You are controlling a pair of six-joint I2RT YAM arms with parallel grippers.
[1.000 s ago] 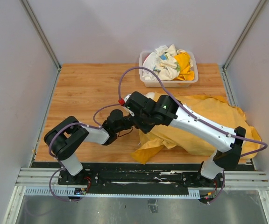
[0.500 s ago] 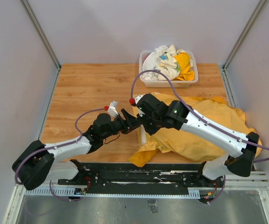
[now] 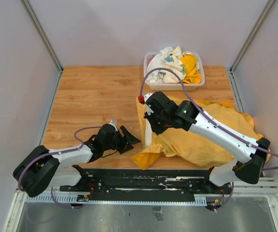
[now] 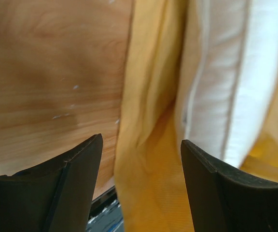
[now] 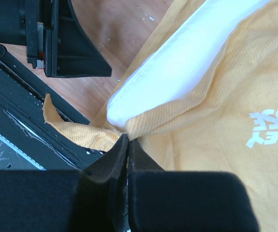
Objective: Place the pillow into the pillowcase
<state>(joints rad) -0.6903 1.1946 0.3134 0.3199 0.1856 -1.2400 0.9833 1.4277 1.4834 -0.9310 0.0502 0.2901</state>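
The pillow (image 3: 148, 133) lies on the right half of the worktop (image 3: 90, 96), nearly all of it inside the pillowcase (image 3: 211, 133). Only a narrow white strip of it shows at the case's open left end. The right wrist view shows that strip as a rounded white corner poking out between folds of yellow cloth. White lettering is printed on the case further in.

The right fingers (image 5: 112, 166) are pressed together on a pinch of the pillowcase hem just below the white corner. They seem to catch cloth alone, though the tips hide the exact spot. The left fingers (image 4: 76, 183) stand spread apart with nothing between them, low over the wood and just left of the case's mouth. They face the yellow folds and the pillow's piped edge.

The worktop is light wood with a plain grain and a few small pale marks. The pillowcase spreads in rumpled folds to its right edge. At the back stands a clear plastic tub (image 3: 151, 86) heaped with white and yellow cloths (image 3: 173, 63). Pale grey walls (image 3: 129, 29) close in three sides, with metal posts in the back corners. A black rail (image 3: 144, 182) at the near edge carries both arm bases.
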